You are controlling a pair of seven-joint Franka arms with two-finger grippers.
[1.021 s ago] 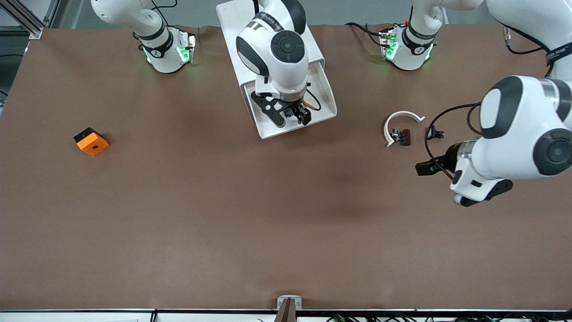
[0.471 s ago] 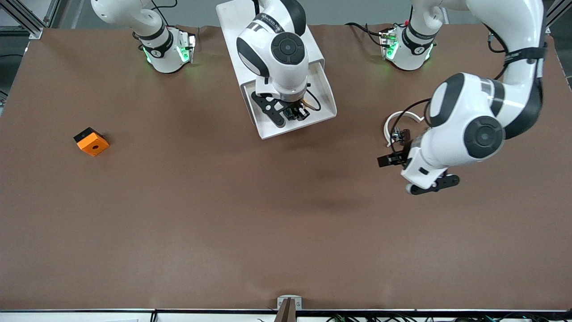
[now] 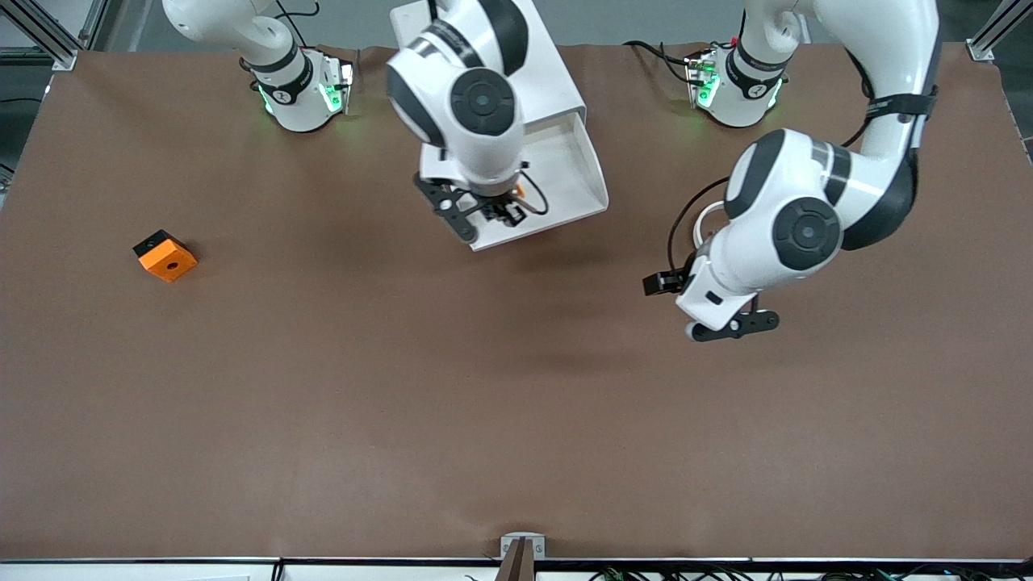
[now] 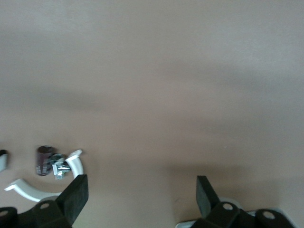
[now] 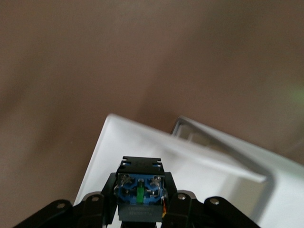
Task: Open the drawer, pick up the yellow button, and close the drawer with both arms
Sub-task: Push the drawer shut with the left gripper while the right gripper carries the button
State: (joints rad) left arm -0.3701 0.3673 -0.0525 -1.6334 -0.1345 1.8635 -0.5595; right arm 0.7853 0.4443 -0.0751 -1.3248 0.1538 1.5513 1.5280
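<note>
The drawer (image 3: 569,181) stands pulled out of the white cabinet (image 3: 557,85), and its tray also shows in the right wrist view (image 5: 199,161). My right gripper (image 3: 500,213) is over the drawer's front corner toward the right arm's end. It is shut on the button (image 5: 140,190), whose blue-and-black body sits between the fingers. The button's orange cap (image 3: 520,192) peeks out in the front view. My left gripper (image 4: 140,199) is open and empty, with its fingers (image 4: 72,197) wide apart. It hangs over bare table (image 3: 663,282) beside the drawer, toward the left arm's end.
A white curved part (image 4: 45,190) and a small dark cylinder (image 4: 44,160) lie on the table under the left arm; the curved part also shows in the front view (image 3: 704,219). An orange square block with a hole (image 3: 165,256) lies toward the right arm's end.
The left arm has swung in over the table toward the drawer. The right gripper has risen out of the drawer with the button and shifted toward the right arm's end.
</note>
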